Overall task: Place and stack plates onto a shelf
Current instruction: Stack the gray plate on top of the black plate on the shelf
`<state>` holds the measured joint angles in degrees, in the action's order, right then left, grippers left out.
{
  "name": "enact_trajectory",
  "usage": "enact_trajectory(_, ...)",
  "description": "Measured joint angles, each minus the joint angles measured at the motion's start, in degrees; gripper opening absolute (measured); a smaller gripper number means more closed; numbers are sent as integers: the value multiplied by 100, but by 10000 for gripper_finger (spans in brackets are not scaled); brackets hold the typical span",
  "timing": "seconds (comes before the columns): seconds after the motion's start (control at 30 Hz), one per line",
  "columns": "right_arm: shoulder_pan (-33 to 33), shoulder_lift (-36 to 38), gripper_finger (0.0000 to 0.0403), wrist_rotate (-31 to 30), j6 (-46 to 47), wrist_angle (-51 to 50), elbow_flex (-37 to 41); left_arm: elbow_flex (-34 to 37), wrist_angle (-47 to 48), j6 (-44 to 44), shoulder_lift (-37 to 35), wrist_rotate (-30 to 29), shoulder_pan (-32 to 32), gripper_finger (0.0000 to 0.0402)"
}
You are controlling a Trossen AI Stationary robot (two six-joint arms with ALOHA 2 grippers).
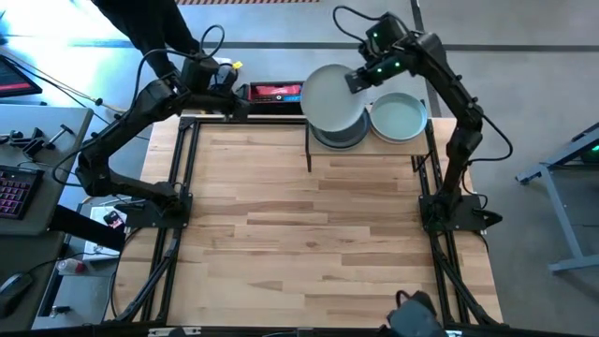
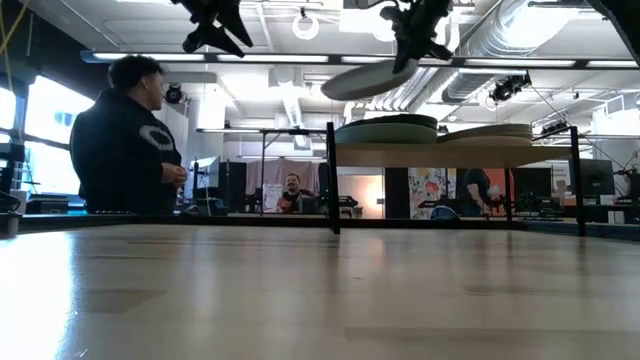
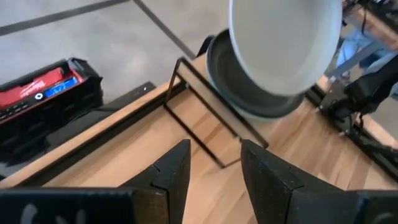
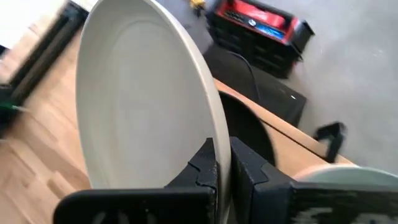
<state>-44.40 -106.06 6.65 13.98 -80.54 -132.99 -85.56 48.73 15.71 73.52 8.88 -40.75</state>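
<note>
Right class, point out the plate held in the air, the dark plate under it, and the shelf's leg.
held plate (image 1: 332, 95), high view, its centre.
dark plate (image 3: 249, 93), left wrist view, inner wall.
shelf leg (image 2: 332, 180), low view, mid-height.

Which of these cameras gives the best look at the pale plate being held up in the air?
The right wrist view: the pale plate fills it, its rim pinched by the right pincer. The high view shows it over the dark stack. The left wrist view crops it; the low view shows only its tilted edge.
</note>
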Motion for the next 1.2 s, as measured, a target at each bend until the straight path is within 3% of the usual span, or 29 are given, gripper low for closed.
enact_trajectory(0.5,-304,11,0,448,-398,-513,344,0,276,-142,2,-52,44,131)
enact_trajectory(0.93,-552,1137,0,881,-63,909,2390,0,358,-288,4,-130,42,131)
enact_trajectory(1.2,-953,2059,0,1417,1116,2578,4146,0,358,-245,7,-166,42,131)
